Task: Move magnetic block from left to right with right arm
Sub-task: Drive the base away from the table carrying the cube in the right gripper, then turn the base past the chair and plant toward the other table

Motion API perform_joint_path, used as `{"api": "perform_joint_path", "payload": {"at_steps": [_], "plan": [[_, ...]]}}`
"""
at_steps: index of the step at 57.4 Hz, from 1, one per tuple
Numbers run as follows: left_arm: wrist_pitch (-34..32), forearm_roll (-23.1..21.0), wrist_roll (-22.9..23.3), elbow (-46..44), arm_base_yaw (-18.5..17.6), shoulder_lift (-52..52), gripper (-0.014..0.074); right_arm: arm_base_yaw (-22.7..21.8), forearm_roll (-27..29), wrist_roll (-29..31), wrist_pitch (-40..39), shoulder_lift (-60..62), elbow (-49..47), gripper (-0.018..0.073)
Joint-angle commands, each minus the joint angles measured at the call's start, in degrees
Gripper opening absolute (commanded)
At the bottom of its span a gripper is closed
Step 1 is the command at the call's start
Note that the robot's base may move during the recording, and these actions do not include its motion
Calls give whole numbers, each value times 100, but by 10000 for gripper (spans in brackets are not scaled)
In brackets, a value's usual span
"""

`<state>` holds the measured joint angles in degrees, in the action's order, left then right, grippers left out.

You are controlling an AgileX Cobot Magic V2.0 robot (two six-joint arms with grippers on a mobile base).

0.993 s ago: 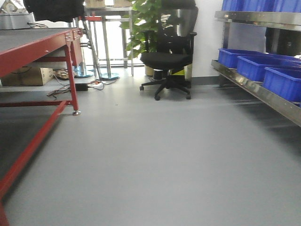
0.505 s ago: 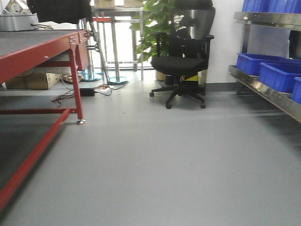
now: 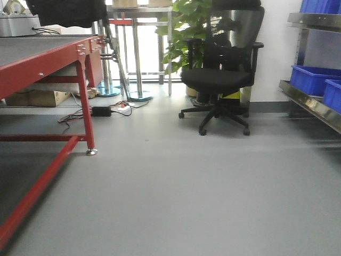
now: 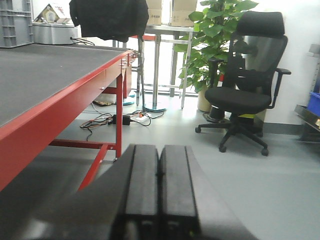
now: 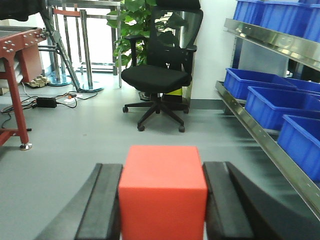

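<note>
magnetic block [image 5: 162, 192] snug inside the right tool [image 5: 162, 167]

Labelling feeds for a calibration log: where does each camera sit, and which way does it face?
Front view: low, facing the black mesh office chair and red-framed table; no robot parts.
Left wrist view: behind the shut, empty left gripper, facing table and chair.
Right wrist view: behind the right gripper clamping the bright-red cube, facing chair, blue plastic bins.
All share the chair.
</note>
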<state>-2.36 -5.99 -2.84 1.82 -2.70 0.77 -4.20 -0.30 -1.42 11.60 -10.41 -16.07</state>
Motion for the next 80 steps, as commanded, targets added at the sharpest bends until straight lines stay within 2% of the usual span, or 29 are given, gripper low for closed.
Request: {"api": "perform_joint_path", "payload": {"at_steps": [1,80], "plan": [[-521,-27,-14,7,-36,42,-126,-42,-66,31,-505,-80,-170,253],[-521,-27,-14,7,-36,42,-126,-42,-66,31,-500,-80,-170,253]]}}
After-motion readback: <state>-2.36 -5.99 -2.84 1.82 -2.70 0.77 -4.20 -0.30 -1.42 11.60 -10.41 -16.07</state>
